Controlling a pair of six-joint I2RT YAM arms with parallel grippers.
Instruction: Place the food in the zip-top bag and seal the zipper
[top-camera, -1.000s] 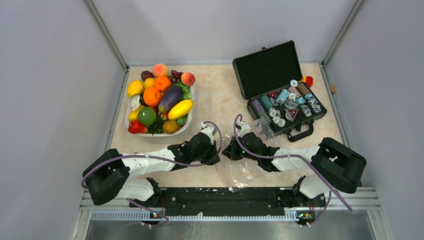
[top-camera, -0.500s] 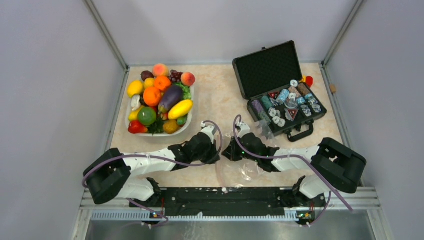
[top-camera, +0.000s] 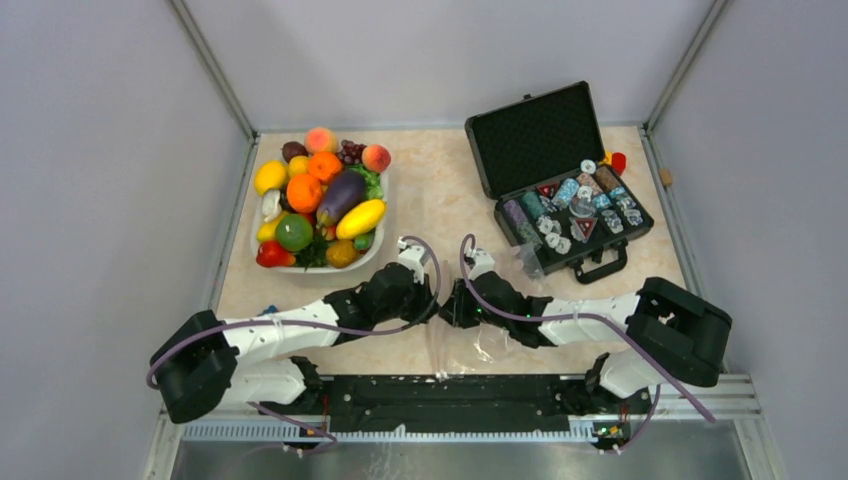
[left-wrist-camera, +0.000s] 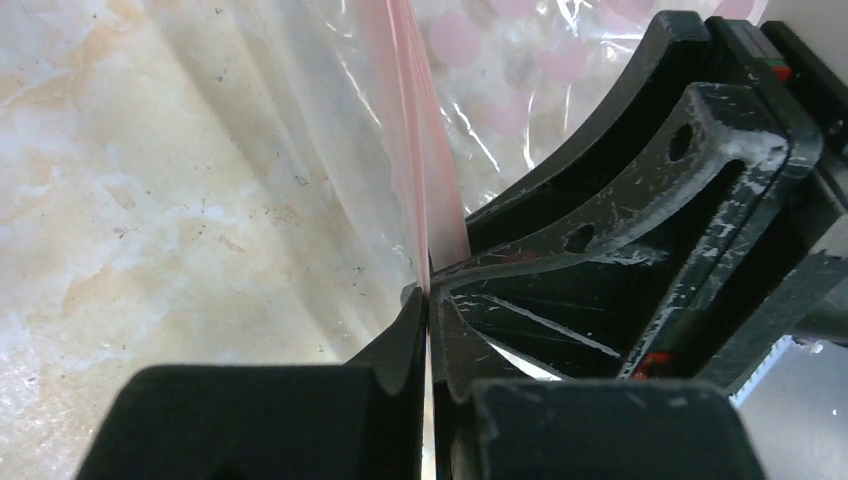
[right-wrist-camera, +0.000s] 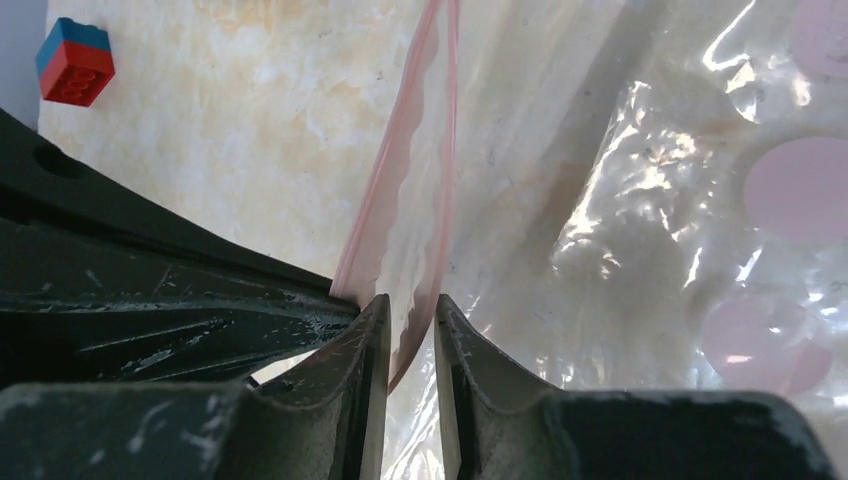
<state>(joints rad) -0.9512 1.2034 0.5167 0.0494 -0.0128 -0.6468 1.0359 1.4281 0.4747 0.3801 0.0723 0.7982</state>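
Clear, crinkly zip-top bag (top-camera: 470, 345) with a pink zipper (left-wrist-camera: 415, 150) lies on the bench (top-camera: 440, 210) near the arms.
On the zipper the left pincer (left-wrist-camera: 428, 300) is clenched; the right pincer (right-wrist-camera: 412, 310) stands slightly parted around it; farther back, food (top-camera: 325, 200) heaps a white basin (top-camera: 383, 225).

White-and-black arms (top-camera: 268, 338), purple cables (top-camera: 290, 322)

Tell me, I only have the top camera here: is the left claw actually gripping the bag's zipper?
Observer: Yes. In its wrist view the left claw is pinched shut on the pink zipper.
Operator: And the other one?
Observer: The right claw stands slightly open, the zipper running loosely between its tips.
Operator: Is the zipper sealed there?
Observer: No, its two pink layers look parted just beyond that claw.
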